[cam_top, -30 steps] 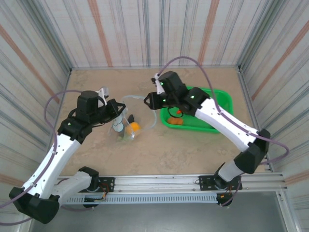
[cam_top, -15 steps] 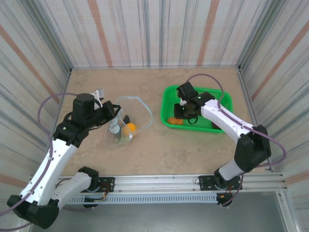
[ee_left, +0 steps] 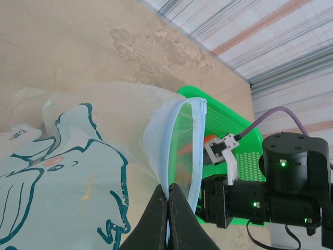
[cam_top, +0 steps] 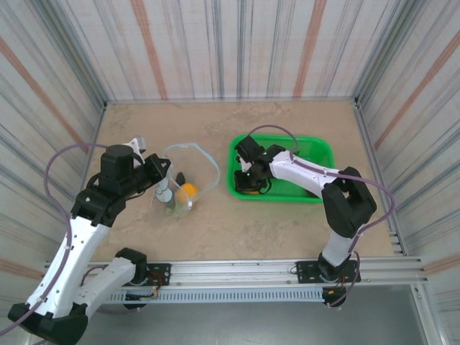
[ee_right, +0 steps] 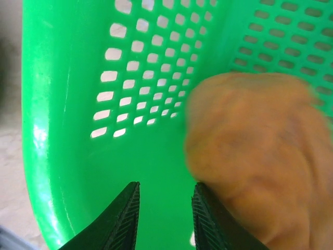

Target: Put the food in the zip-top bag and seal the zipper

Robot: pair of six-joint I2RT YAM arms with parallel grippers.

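The zip-top bag [cam_top: 188, 172] sits on the table [cam_top: 287, 223], left of the middle, with its mouth held wide open toward the green basket [cam_top: 320, 147]. The zipper [ee_left: 167, 140] runs round that open mouth and it is not pressed together yet. Some food is already inside: a yellow-orange ball [cam_top: 188, 190] and a small dark piece [cam_top: 181, 176] show through the clear plastic.

The left gripper [ee_left: 167, 205] is clenched tight on the bag's mouth edge and holds it up so things can drop in.

More food waits in the basket, just right of the bag. The right gripper [ee_right: 165, 208] is down inside it with its jaws a little apart and nothing between them, and a brown potato [ee_right: 260, 161] sits right against one finger. It looks ready to grab that potato.

So the job is only partly done: more food must go in, and then the zipper must be shut.

A second ago the right arm was up by the bag's mouth; now it has swung back down into the basket. The basket has slid a bit to the left, and the bag and left arm have moved a little left too.
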